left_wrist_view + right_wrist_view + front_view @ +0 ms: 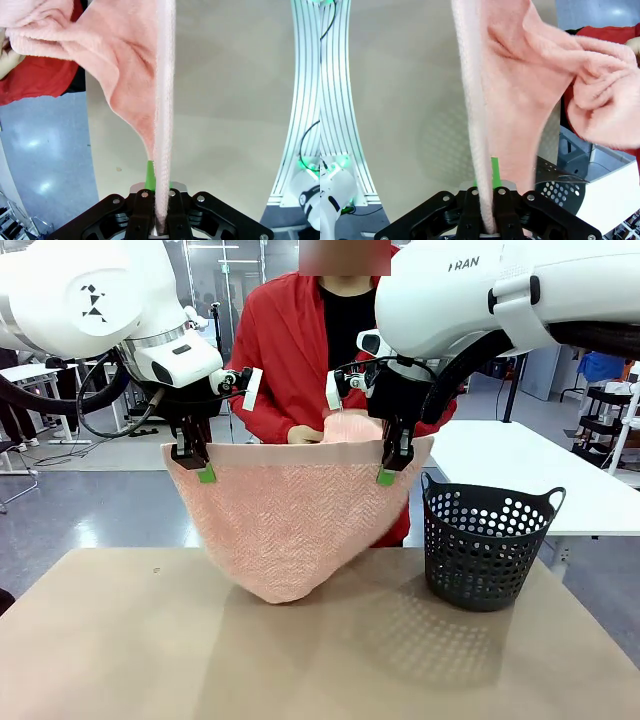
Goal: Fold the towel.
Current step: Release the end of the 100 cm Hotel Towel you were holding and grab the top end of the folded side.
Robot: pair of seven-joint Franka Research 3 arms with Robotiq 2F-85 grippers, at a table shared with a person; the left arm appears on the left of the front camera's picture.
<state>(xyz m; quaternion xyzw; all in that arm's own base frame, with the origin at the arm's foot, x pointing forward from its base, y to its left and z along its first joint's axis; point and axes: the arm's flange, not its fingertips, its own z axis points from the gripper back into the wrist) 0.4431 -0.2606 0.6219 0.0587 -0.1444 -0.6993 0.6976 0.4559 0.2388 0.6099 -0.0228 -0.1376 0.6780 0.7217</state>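
Okay, left gripper (pixel 206 472) is clamped on one top corner of the towel (pixel 285 525) and right gripper (pixel 386 474) on the other, with the plain band taut between them. Towel hangs just left of the basket (pixel 490 550), higher than its rim. Its low point is at the table (pixel 120 640); contact unclear. Person's hand (pixel 300 434) is at the bunched far edge.

Salmon-pink herringbone towel (pixel 290 520), black perforated basket (pixel 487 550), red jacket (pixel 280 350), tan table (pixel 120 640).
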